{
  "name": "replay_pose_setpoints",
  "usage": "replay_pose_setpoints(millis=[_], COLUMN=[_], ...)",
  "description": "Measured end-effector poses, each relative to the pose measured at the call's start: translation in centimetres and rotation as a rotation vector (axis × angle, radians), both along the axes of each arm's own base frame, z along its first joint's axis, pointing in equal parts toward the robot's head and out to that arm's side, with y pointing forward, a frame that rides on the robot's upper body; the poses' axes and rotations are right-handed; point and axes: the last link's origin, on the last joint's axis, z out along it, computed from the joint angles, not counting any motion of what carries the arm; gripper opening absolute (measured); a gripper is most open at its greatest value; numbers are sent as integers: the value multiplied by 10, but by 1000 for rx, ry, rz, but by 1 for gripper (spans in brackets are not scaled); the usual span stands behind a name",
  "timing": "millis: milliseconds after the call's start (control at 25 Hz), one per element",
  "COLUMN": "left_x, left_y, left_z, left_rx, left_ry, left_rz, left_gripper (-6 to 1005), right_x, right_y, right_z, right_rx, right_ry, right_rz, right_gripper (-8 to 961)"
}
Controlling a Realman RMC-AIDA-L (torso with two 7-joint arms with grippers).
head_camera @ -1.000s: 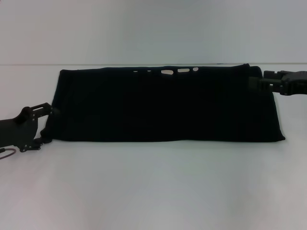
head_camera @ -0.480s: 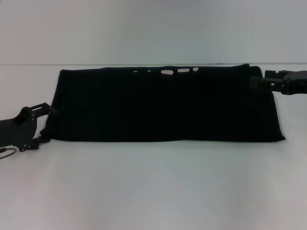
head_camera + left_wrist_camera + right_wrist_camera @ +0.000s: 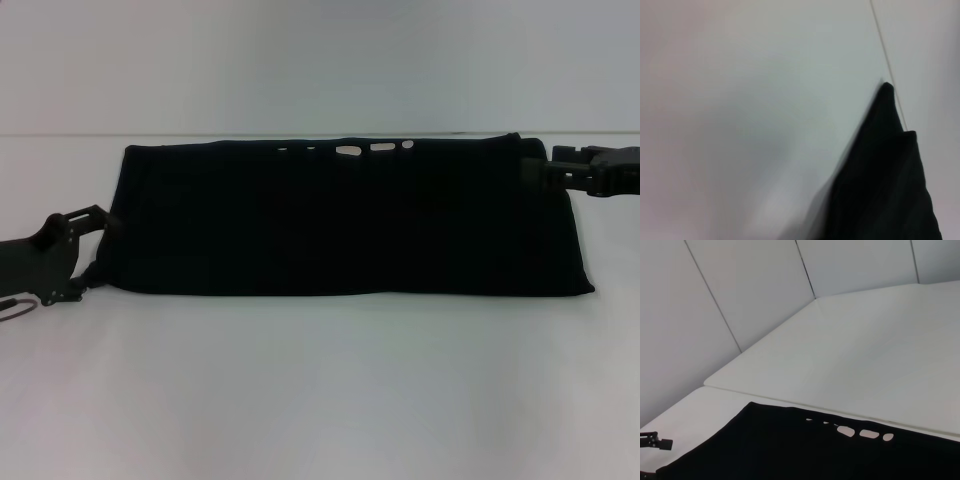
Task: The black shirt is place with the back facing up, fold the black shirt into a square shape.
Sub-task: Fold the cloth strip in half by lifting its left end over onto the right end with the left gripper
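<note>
The black shirt (image 3: 350, 220) lies flat on the white table (image 3: 320, 400) as a long, wide band, with small gaps of table showing along its far edge. Its left end also shows in the left wrist view (image 3: 885, 185), and its far edge in the right wrist view (image 3: 815, 450). My left gripper (image 3: 100, 252) stands open at the shirt's near left corner, its fingers just off the cloth edge. My right gripper (image 3: 535, 172) is at the shirt's far right corner, over the cloth.
A pale wall (image 3: 320, 60) rises just behind the table's far edge. Bare white tabletop stretches in front of the shirt. In the right wrist view the left gripper (image 3: 655, 442) shows far off.
My left gripper has barely moved and is still by the shirt's left edge. The right gripper has not moved. The shirt has not moved.
</note>
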Motion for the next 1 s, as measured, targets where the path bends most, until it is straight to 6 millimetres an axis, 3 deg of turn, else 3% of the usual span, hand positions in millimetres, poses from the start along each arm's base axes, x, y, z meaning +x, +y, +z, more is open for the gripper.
replay_pose_setpoints(millis=[320, 760, 1000], left_x=[10, 9, 7], left_y=[9, 5, 3], left_z=[0, 0, 4], left_rx=[-26, -45, -43], left_ry=[58, 76, 86], left_rz=[-81, -115, -118], left_gripper=[892, 891, 833], right_x=[0, 1, 1], right_y=[0, 0, 0], right_z=[1, 1, 1], right_rx=[3, 3, 3], right_ry=[1, 1, 1], right_rz=[-1, -2, -2], right_gripper=[778, 778, 779])
